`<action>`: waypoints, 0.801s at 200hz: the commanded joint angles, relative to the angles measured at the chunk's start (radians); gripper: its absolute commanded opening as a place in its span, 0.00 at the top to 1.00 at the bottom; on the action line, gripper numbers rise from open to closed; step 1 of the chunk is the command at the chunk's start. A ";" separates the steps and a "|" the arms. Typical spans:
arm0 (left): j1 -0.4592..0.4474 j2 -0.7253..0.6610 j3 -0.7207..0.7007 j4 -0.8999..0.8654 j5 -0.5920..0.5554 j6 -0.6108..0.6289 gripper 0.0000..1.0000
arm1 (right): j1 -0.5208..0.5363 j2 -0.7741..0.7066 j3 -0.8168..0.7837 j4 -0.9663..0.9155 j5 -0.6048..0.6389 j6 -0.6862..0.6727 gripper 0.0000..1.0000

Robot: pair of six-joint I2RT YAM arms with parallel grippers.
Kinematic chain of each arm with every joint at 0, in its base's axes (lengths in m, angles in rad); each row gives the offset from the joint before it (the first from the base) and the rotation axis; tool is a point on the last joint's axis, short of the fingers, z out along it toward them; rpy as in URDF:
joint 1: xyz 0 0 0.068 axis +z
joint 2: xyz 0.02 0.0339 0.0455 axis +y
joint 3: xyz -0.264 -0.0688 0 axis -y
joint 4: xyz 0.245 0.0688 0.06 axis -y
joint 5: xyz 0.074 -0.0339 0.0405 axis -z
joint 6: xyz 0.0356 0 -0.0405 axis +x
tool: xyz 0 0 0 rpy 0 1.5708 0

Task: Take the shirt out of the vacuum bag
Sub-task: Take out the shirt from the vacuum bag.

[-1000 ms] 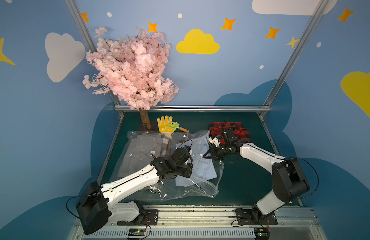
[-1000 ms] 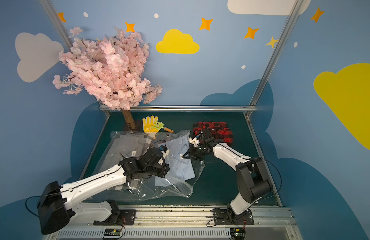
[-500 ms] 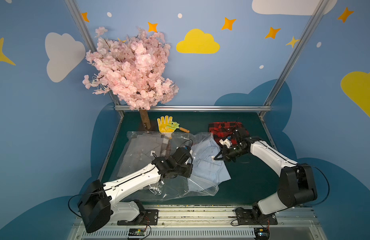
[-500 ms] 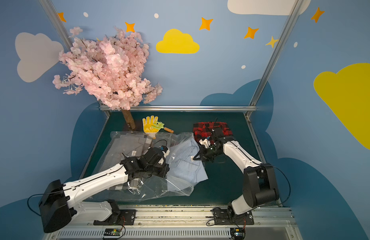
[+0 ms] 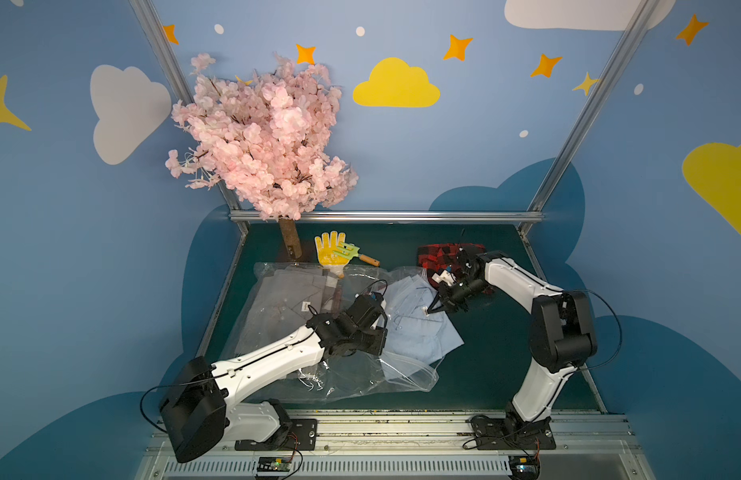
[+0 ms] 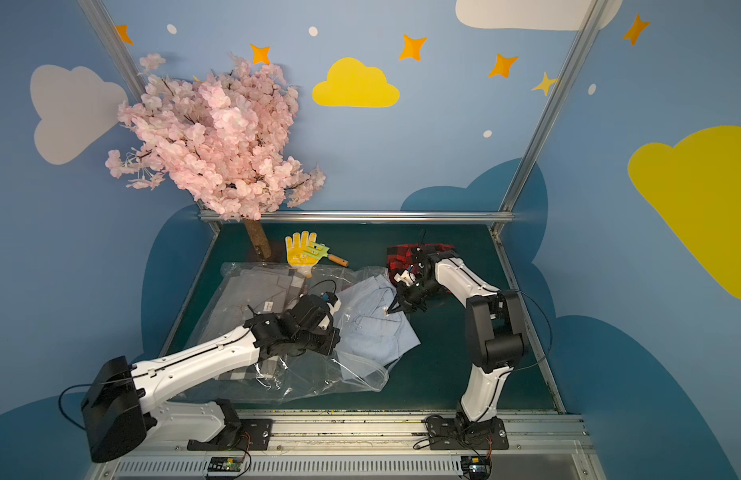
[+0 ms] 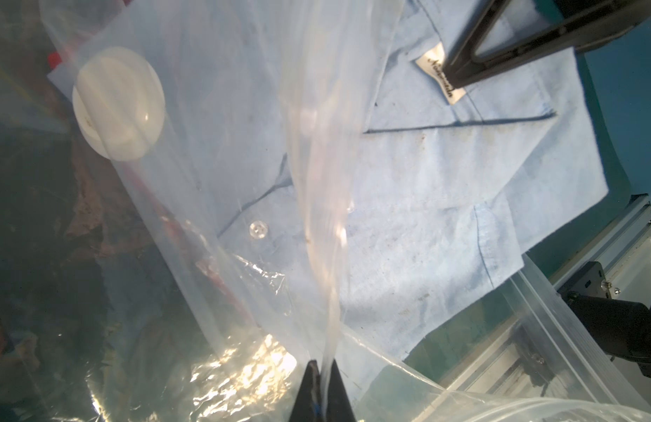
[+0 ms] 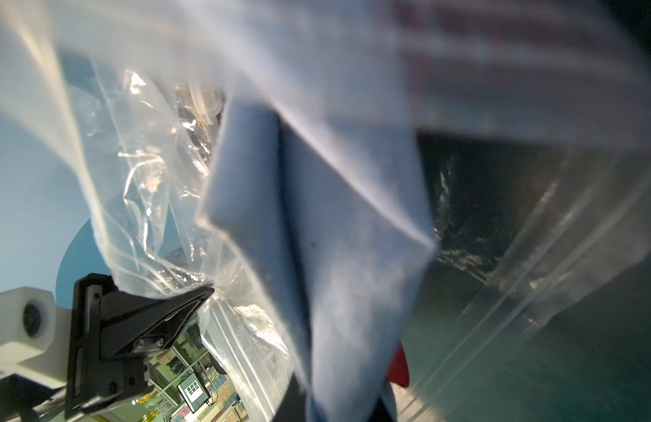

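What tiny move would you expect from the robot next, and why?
Probably the right gripper, shut on the shirt near its label, should pull it a little farther from the bag, while the left gripper pins the plastic. Part of the shirt lies under the plastic; the rest is already out.

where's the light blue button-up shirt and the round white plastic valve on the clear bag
light blue button-up shirt [image 5: 431, 336]: a top view, bare lower cloth
round white plastic valve [image 7: 117, 104]: left wrist view, cap centre
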 commanded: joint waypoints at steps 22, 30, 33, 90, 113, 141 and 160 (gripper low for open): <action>0.002 0.002 -0.011 -0.007 0.010 0.012 0.93 | 0.080 0.085 0.033 0.048 -0.082 -0.008 1.00; 0.002 0.004 -0.012 -0.004 0.013 0.011 0.93 | 0.080 0.093 0.035 0.061 -0.082 -0.006 0.95; 0.002 0.005 -0.013 -0.004 0.014 0.012 0.93 | 0.080 0.092 0.036 0.066 -0.077 -0.007 0.94; -0.006 0.031 -0.015 0.016 0.022 0.007 0.93 | 0.025 -0.088 -0.069 0.196 0.037 0.061 0.30; -0.007 0.033 -0.021 0.021 0.022 0.002 0.93 | 0.004 -0.195 -0.172 0.208 0.070 0.097 0.28; -0.007 0.037 -0.031 0.034 0.027 -0.002 0.93 | -0.015 -0.302 -0.354 0.263 0.096 0.154 0.28; -0.009 0.038 -0.036 0.035 0.029 -0.001 0.93 | -0.016 -0.367 -0.488 0.346 0.105 0.200 0.28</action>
